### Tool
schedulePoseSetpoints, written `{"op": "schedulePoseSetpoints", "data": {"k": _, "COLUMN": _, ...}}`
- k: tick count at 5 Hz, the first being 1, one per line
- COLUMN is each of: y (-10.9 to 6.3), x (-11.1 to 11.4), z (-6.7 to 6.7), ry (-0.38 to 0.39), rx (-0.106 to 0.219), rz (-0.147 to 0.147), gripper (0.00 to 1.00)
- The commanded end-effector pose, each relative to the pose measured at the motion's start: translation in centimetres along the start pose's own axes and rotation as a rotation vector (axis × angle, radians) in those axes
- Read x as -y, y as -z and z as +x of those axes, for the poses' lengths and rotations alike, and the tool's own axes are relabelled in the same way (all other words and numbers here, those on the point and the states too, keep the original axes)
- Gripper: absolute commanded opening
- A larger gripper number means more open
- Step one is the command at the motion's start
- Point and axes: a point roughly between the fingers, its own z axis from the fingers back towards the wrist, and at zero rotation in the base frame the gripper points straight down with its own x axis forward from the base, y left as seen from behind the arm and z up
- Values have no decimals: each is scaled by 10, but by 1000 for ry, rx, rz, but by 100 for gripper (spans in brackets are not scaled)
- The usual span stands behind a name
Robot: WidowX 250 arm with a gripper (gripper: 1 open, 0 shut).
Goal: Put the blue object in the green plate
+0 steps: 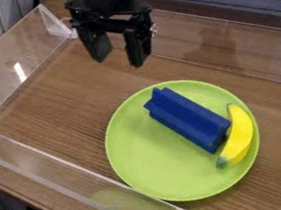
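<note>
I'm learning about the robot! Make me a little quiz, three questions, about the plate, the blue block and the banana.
1. True or false: the blue block lies on the green plate.
2. Fill in the blank: the toy banana is the colour ____.
3. Which is closer to the gripper?
A) the blue block
B) the toy banana

Key: 1. True. 2. Yellow. 3. A, the blue block; the gripper is open beyond the plate, away from both.
</note>
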Motion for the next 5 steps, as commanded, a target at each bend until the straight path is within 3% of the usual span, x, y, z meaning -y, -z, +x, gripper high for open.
{"op": "schedulePoseSetpoints", "data": {"k": 1, "y": -15, "x": -6, "z": 7, "ry": 2, "rx": 63, "rz": 11, "gripper": 100}}
{"op": "schedulePoseSetpoints", "data": {"k": 2, "y": -17, "x": -14, "z": 10, "ry": -20, "rx": 74, "rz": 11, "gripper": 100}}
{"op": "schedulePoseSetpoints", "data": {"k": 4, "y": -19, "x": 0, "z": 12, "ry": 14, "rx": 71, "rz": -13, "gripper": 100}}
{"op": "schedulePoseSetpoints", "data": {"k": 5, "y": -18, "x": 6, "z": 6, "ry": 46, "rx": 68, "rz": -23, "gripper": 100}}
